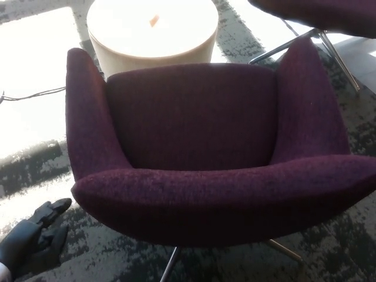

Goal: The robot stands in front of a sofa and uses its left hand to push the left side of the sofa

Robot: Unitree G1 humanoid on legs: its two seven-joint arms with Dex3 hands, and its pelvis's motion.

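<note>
Down at the bottom left corner, the robot's left hand (pixel 32 236) hangs low over the grey, mottled carpet (pixel 106 258), just beside the near left corner of the sofa (pixel 200 147) but apart from it; a strip of floor shows between the black fingers (pixel 51 210) and the purple upholstery. The fingers are loosely curled and a little spread, one reaching up and to the right toward the sofa's rounded edge, the others folded lower beneath it. They hold nothing and touch nothing that I can see, so the hand looks released rather than clenched. The sofa itself, a deep plum armchair-like seat with high curved sides, fills the middle of the scene, its thick near edge running across from the left to the right border and its seat hollow lying beyond. Thin metal legs (pixel 170 265) show under its near edge. Behind its far edge stands a round cream table (pixel 153 35) with a small orange thing (pixel 154 20) on top, too washed out by the bright light to make out. A dark cable (pixel 35 94) trails across the bright floor at the left. At the top right, part of another purple seat (pixel 317 12) on slanted metal legs comes in. The robot's right hand does not show anywhere
</note>
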